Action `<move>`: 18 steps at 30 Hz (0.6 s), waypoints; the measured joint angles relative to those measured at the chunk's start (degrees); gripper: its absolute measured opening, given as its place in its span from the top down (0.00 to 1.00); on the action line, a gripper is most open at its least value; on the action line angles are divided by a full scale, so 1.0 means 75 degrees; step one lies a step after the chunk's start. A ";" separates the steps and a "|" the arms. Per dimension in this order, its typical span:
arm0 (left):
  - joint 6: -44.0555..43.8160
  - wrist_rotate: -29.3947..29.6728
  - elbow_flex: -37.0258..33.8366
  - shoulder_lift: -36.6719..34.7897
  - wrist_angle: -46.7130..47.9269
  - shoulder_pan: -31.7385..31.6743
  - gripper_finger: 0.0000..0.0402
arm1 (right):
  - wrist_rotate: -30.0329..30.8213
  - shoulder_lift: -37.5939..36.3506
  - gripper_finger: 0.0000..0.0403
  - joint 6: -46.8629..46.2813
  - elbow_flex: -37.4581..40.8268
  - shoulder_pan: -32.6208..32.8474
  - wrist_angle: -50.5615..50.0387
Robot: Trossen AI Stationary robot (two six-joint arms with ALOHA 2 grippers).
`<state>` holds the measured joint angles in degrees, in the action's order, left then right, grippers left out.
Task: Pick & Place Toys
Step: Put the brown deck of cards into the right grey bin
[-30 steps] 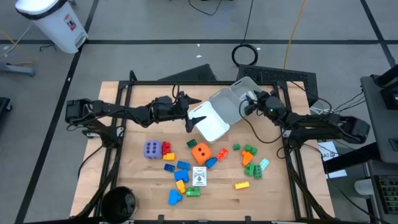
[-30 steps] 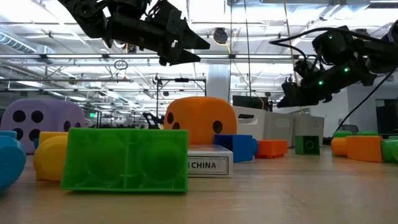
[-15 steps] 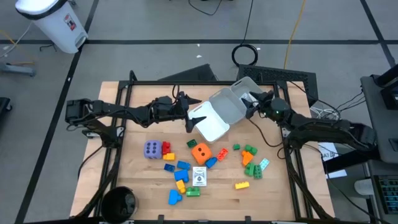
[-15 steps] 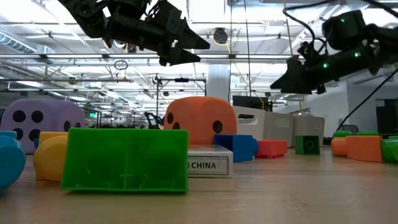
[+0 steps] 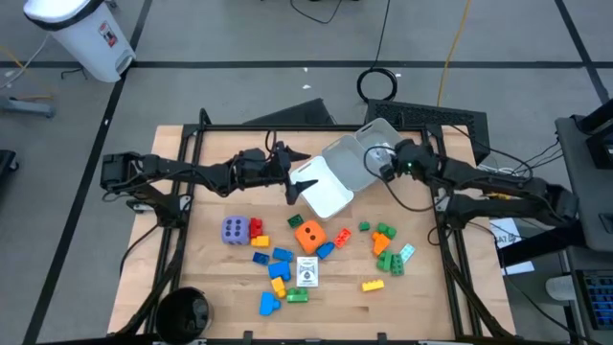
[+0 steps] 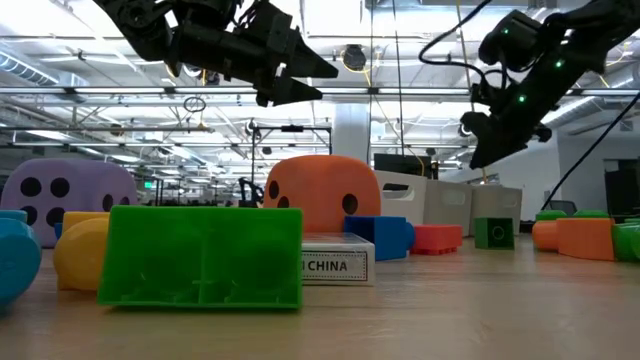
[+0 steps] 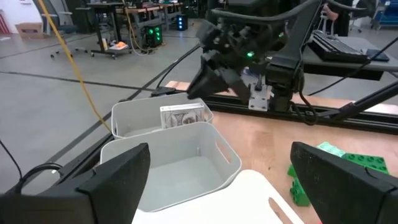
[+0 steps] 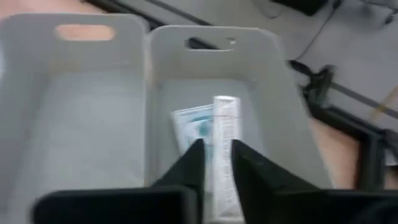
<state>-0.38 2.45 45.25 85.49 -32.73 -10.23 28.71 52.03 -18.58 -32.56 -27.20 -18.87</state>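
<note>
The toys lie on the wooden table: a purple die (image 5: 234, 230), an orange die (image 5: 308, 233), a white card box (image 5: 306, 271) and several coloured bricks (image 5: 278, 268). Three pale trays stand side by side at the far middle. The farthest tray (image 7: 134, 115) holds white picture cards (image 8: 214, 134), one leaning on its wall (image 7: 182, 116). My right gripper (image 8: 216, 149) hangs shut above that tray, holding nothing (image 5: 385, 163). My left gripper (image 7: 221, 149) hovers open and empty over the nearest white tray (image 5: 326, 196).
Green and orange bricks (image 5: 386, 251) are bunched at the right of the table, blue and yellow ones (image 5: 273, 287) toward the near edge. Black frame rails (image 5: 182, 220) run along both table sides. Cables (image 5: 378, 84) lie on the floor beyond the far edge.
My right gripper has shifted a little above the far tray and its wrist has tipped, so that it now slants down at the tray. The cards stay in the tray. My left arm has kept still.
</note>
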 joint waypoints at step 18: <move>0.0184 -0.0002 0.0000 0.0000 -0.0003 0.0040 0.02 | -0.1180 0.0352 1.00 -0.0148 0.0012 -0.0896 -0.0559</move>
<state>0.99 2.44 45.25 85.49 -32.75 -9.93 19.86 54.67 -19.68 -32.47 -33.92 -23.06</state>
